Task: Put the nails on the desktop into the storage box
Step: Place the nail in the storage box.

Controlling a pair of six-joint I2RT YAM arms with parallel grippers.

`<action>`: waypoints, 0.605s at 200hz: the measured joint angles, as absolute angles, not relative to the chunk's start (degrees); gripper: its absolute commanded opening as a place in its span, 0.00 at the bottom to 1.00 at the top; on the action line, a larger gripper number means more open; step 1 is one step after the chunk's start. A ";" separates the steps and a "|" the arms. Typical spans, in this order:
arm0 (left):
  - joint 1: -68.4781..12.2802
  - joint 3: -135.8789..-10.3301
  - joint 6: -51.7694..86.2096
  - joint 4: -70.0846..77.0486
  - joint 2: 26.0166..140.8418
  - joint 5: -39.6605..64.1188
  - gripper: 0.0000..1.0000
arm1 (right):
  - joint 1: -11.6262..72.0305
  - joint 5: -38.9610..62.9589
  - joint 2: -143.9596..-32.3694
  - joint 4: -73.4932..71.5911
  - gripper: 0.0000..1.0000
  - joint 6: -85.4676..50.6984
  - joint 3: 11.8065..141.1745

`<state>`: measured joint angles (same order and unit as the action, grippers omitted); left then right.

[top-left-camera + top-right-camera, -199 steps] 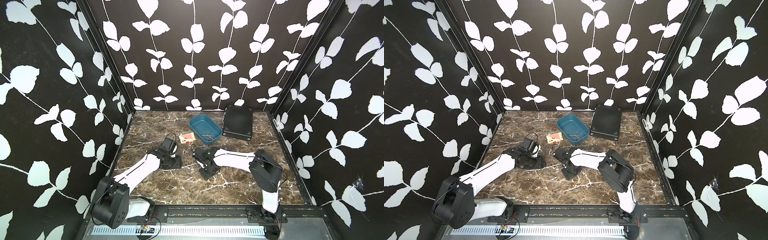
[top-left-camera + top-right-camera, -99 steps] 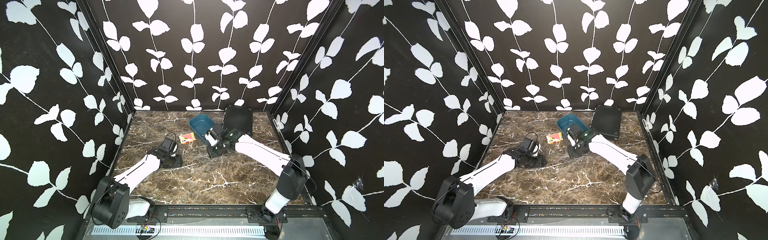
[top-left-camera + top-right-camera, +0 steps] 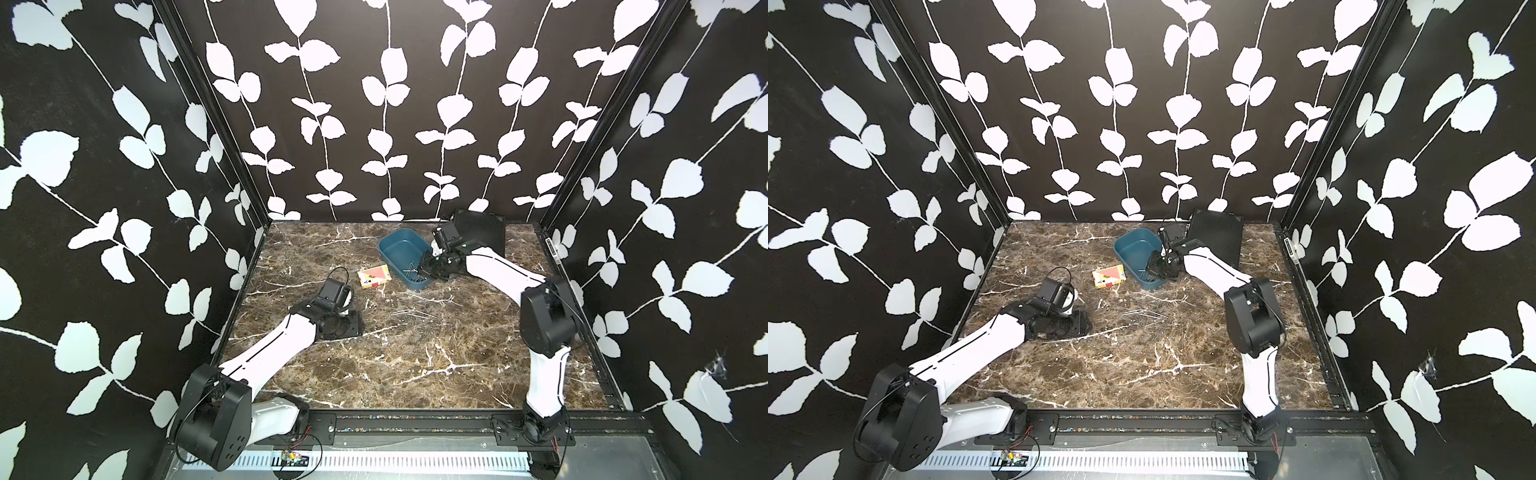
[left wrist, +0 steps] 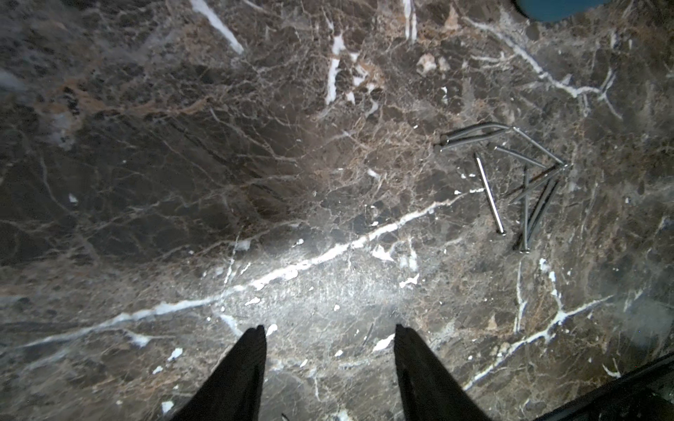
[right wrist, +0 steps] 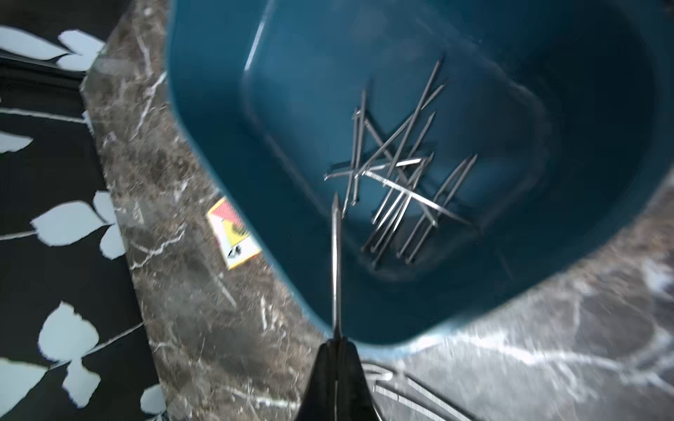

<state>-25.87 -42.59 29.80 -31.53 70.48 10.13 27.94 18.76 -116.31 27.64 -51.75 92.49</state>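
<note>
The teal-blue storage box [image 3: 401, 248] [image 3: 1136, 249] stands at the back of the brown marble desktop [image 3: 374, 374]. Several nails [image 5: 401, 171] lie crossed on its floor. My right gripper [image 5: 337, 342] [image 3: 424, 272] [image 3: 1152, 272] hangs over the box's near corner, shut on one nail [image 5: 336, 262] that sticks out past the fingertips above the box. A loose cluster of nails [image 3: 415, 318] [image 3: 1144, 316] [image 4: 525, 182] lies mid-desktop. My left gripper [image 4: 330, 330] [image 3: 355, 325] is open and empty, low over bare marble to the left of that cluster.
A small red-and-white card box [image 3: 375, 276] [image 3: 1108, 277] [image 5: 235, 237] lies just left of the storage box. A black ribbed case [image 3: 478, 228] [image 3: 1219, 232] lies flat at the back right. Black leaf-patterned walls close three sides.
My right arm has swung from the middle of the desktop back to the storage box, carrying a nail. The left arm has moved only slightly.
</note>
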 measured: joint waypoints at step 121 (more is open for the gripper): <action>-33.50 -40.66 36.05 -44.77 64.05 4.91 0.58 | 30.74 16.71 -97.78 34.33 0.35 -39.13 82.54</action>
